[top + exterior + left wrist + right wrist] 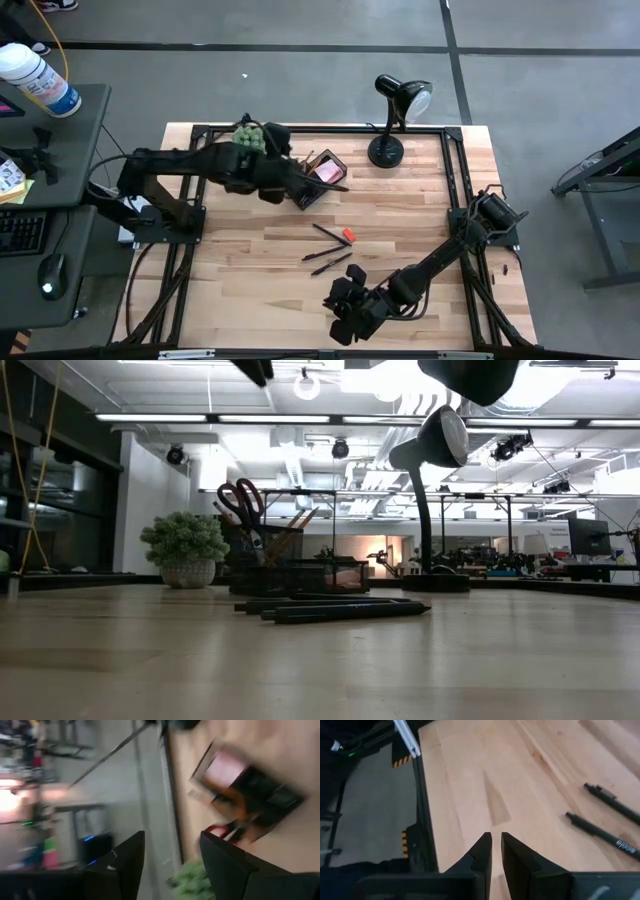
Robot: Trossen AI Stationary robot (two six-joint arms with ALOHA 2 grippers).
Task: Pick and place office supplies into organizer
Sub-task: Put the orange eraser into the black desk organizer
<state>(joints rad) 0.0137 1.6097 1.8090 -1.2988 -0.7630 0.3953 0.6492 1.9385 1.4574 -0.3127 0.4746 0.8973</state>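
Basically, the left gripper (300, 190) hovered with fingers spread and empty just left of the organizer (326, 172) at the table's far middle, scissors (240, 499) and orange pencils (292, 525) standing in it. Right gripper (495, 845) sat nearly clenched, empty, at the near edge, with black pens (330, 247) and the red eraser (348, 235) lying mid-table between the two.

Organizer (322, 176) at the table's (420, 210) far middle, pink sticky-note pad (327, 172) inside it, scissors (241, 497) standing upright in it. Plant (250, 136) just left of it, desk lamp (390, 148) to its right. Black pens (328, 247) loose at mid-table, nearer than the organizer, small red eraser (348, 235) among them.
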